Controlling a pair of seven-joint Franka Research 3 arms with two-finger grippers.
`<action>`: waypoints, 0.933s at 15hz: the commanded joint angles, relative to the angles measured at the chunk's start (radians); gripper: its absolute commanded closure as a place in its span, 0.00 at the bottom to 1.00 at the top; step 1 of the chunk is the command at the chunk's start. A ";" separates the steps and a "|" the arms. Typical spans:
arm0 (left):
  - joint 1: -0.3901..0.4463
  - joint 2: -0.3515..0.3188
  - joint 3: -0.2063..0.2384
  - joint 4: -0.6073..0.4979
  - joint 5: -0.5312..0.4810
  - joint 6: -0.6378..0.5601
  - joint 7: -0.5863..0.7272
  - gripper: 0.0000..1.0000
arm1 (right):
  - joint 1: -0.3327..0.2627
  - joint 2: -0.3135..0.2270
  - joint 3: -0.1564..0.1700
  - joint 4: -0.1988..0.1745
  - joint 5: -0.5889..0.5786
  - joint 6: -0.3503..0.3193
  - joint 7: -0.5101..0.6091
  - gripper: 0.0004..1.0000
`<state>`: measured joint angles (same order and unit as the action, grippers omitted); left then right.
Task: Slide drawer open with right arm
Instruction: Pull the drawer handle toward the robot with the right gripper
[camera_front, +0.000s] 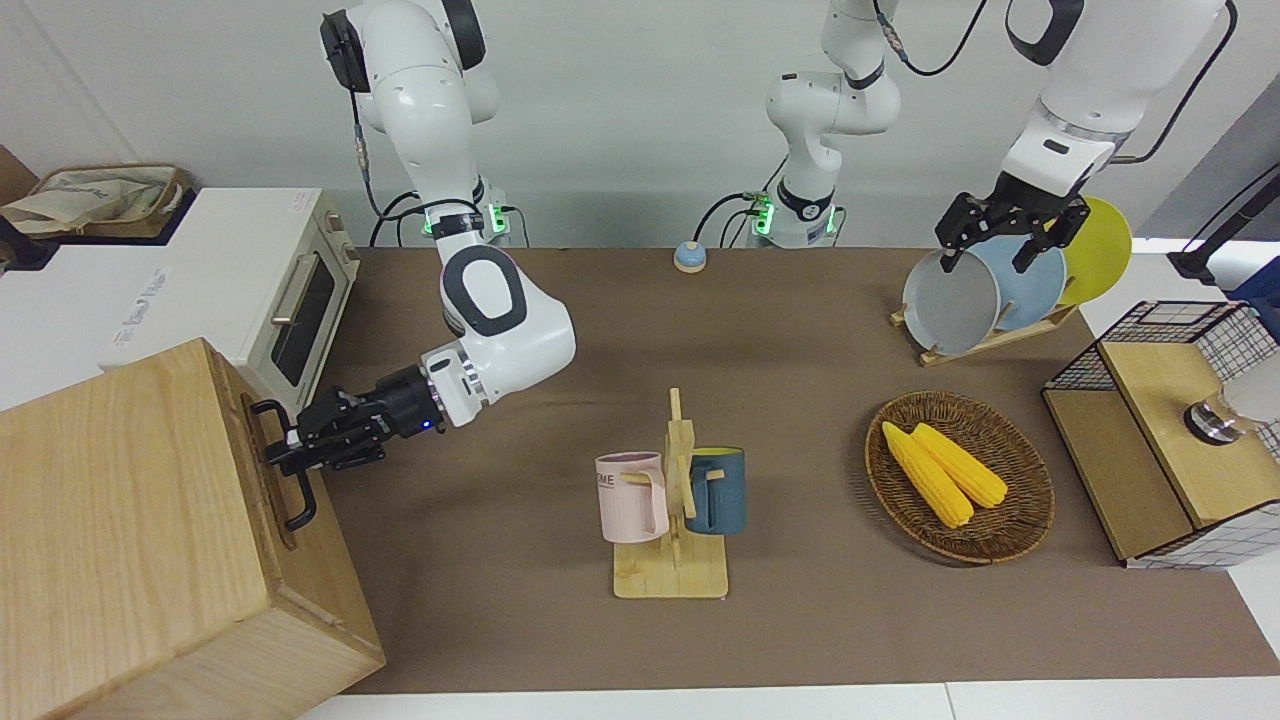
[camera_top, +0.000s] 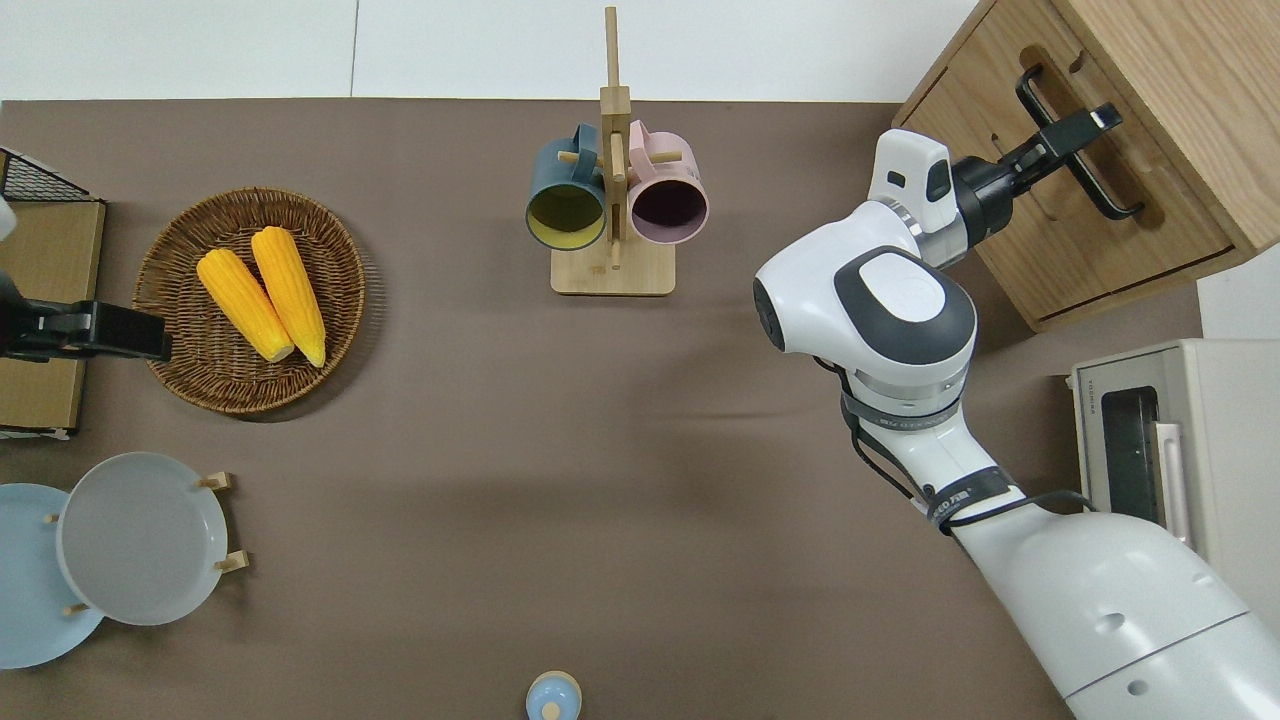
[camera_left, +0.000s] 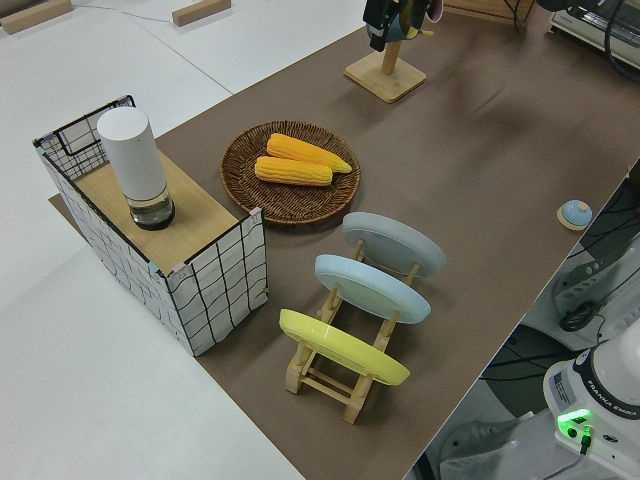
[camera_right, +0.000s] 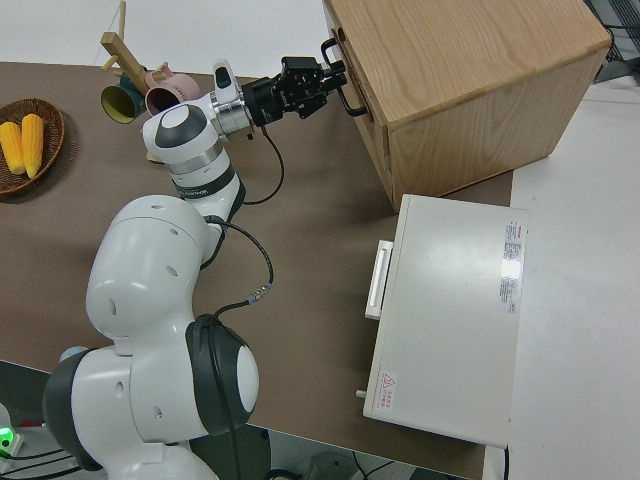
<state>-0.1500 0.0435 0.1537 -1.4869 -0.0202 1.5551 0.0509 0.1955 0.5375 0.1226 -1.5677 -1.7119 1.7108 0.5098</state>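
Note:
The pale-wood cabinet (camera_front: 130, 540) stands at the right arm's end of the table, farther from the robots than the toaster oven. Its drawer (camera_top: 1100, 250) looks closed, with a black bar handle (camera_front: 298, 495) across its front. My right gripper (camera_front: 285, 452) reaches sideways to the handle, and its fingers are closed around the bar near its middle. It also shows in the overhead view (camera_top: 1088, 123) and the right side view (camera_right: 332, 82). My left arm is parked, its gripper (camera_front: 990, 258) open.
A white toaster oven (camera_front: 250, 290) stands beside the cabinet, nearer the robots. A wooden mug rack (camera_front: 672, 500) with two mugs is mid-table. A basket of corn (camera_front: 960, 475), a plate rack (camera_front: 985, 300) and a wire-mesh cabinet (camera_front: 1160, 420) are toward the left arm's end.

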 joint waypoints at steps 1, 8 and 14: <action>-0.017 0.013 0.017 0.020 0.012 0.000 0.007 0.00 | 0.005 -0.011 0.000 -0.002 0.008 0.001 0.003 1.00; -0.017 0.013 0.017 0.020 0.012 0.000 0.007 0.00 | 0.064 -0.014 0.011 -0.005 0.081 -0.049 0.003 1.00; -0.017 0.013 0.017 0.020 0.012 0.000 0.007 0.00 | 0.142 -0.016 0.012 -0.005 0.120 -0.152 -0.017 1.00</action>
<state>-0.1500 0.0435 0.1537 -1.4869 -0.0202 1.5551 0.0509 0.3047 0.5302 0.1318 -1.5685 -1.6123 1.5894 0.5231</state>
